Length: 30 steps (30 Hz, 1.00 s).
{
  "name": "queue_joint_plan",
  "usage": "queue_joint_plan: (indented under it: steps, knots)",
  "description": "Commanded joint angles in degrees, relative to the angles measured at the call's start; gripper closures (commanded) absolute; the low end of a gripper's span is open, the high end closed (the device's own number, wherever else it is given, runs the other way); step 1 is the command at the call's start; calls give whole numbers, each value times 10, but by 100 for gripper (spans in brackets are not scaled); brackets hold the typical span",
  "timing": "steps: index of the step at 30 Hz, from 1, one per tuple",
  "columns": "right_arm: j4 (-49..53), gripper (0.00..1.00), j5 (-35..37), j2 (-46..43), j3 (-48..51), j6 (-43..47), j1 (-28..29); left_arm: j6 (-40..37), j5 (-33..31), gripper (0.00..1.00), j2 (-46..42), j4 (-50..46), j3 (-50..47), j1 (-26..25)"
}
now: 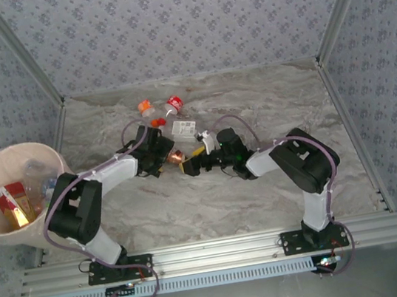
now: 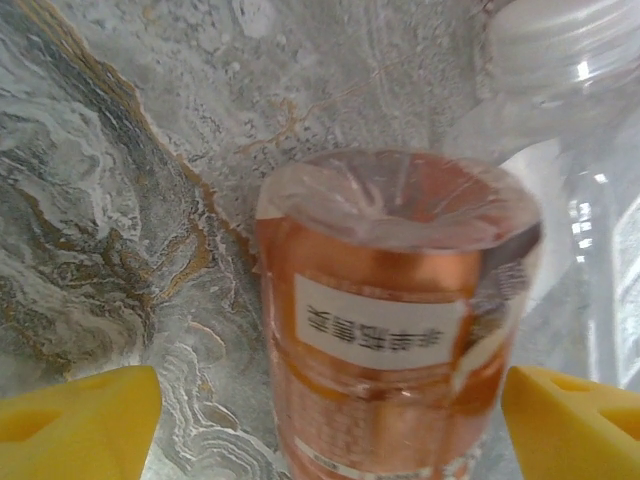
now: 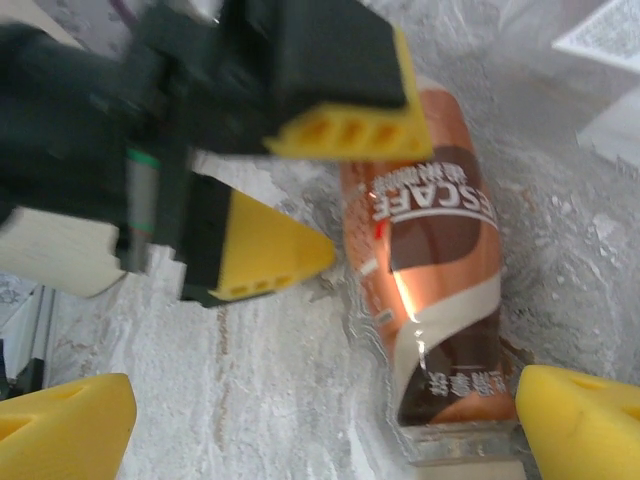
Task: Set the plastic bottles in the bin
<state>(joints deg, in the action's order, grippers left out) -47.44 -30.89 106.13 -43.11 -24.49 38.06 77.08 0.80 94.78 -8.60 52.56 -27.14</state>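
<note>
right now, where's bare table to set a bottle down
Free: the near strip between the arm bases, and the right side from the right arm to the rail. Crowded: mid-table toward the far edge, where the bottles cluster.

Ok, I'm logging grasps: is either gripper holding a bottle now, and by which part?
Nothing is held yet. The left gripper has its open jaws either side of the copper-labelled bottle, at its body, with a gap showing. The right gripper is open too.
</note>
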Motion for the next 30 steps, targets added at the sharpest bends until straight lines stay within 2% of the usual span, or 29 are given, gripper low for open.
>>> queue_joint_plan:
  steps: [1, 7, 16, 22, 30]
  knots:
    - [-31, 0, 15, -35, 10, 5, 1, -26, -4, 13, 19, 14, 3, -6]
    - [-2, 0, 81, -82, 26, 29, -4, -109, -13, 16, 52, -5, 46, -9]
    - [37, 0, 143, -138, 46, 57, -8, -143, -12, 27, 89, -20, 75, -31]
    - [57, 0, 176, -168, 55, 74, -9, -187, -15, 41, 77, -2, 80, -33]
    - [71, 0, 218, -206, 64, 85, -9, -254, -46, 47, 30, -19, 84, -34]
